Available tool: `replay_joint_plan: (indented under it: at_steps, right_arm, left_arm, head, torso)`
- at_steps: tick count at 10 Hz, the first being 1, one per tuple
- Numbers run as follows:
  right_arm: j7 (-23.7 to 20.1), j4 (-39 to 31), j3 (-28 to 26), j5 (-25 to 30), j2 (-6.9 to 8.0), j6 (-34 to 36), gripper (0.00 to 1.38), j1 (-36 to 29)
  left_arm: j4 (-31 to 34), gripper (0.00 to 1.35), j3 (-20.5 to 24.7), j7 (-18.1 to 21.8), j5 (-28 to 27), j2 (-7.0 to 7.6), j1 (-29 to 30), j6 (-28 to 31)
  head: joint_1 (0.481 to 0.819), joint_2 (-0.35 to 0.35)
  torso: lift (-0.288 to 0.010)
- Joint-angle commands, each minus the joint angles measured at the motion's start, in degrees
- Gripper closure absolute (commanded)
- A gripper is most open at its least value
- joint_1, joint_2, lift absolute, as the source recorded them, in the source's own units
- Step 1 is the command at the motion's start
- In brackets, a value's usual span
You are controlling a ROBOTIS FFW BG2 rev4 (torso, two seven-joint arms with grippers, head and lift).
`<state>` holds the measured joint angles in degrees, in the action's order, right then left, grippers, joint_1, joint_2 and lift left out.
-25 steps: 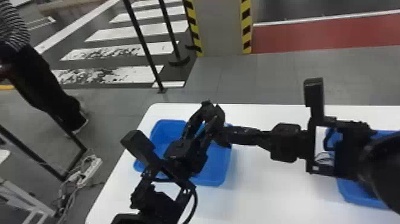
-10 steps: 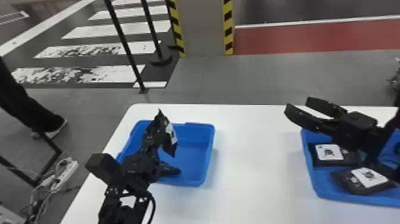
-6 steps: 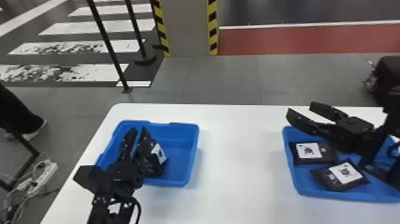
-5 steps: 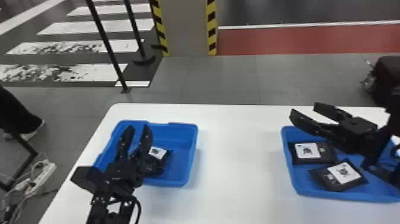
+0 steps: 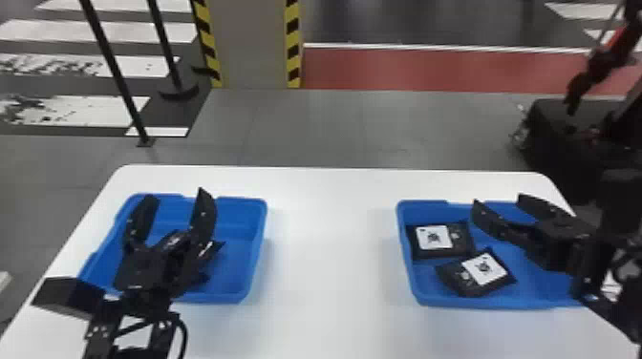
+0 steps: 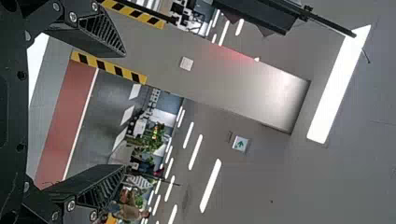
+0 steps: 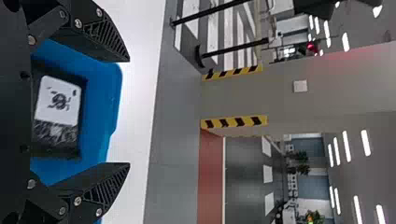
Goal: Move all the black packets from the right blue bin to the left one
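And the left gripper (image 5: 176,195) has let go! Its two fingers stand wide apart over the left blue bin (image 5: 239,260), nothing between them. Moments ago a black packet sat up at those fingers; now a dark packet (image 5: 215,249) lies down in the bin, partly hidden by the gripper, so how many are in there I can't tell. That looks like a delivery made.

Across the white table (image 5: 329,267), the right gripper (image 5: 497,199), which had reached over to the left side, is back above the right blue bin (image 5: 540,286), fingers spread well open and empty. Two to go there: one white-labelled black packet (image 5: 433,237) towards the far left corner, the other white-labelled packet (image 5: 483,268) nearer the robot, lying askew, their edges close. Next should be a careful single pick; grabbing near both could drag the neighbour along.
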<state>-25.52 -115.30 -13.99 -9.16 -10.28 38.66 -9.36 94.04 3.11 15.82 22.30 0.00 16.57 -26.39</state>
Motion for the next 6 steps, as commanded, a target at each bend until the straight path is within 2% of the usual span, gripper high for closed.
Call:
replay_joint_plan:
  at_steps: [1,3,6]
  right_arm:
    - [0.5,-0.1,-2.2,0.7,0.0,5.5,0.24,-1.2]
    - [2.3,-1.2,-2.4,2.7,0.09,12.7,0.24,-1.6]
    - [2.5,2.7,-1.9,5.0,0.18,17.9,0.24,0.6]
  left_arm:
    - [1.7,0.18,-0.1,0.0,-0.1,-0.15,1.1,1.2]
    - [3.1,0.18,-0.1,0.0,-1.4,-0.15,1.4,2.8]
    - [3.1,0.18,0.0,-0.1,-1.8,-0.15,1.4,4.3]
  head:
    - [0.695,-0.047]
    - [0.695,-0.082]
    - [0.695,-0.113]
  torso:
    - [-0.11]
    - [-0.11]
    - [-0.11]
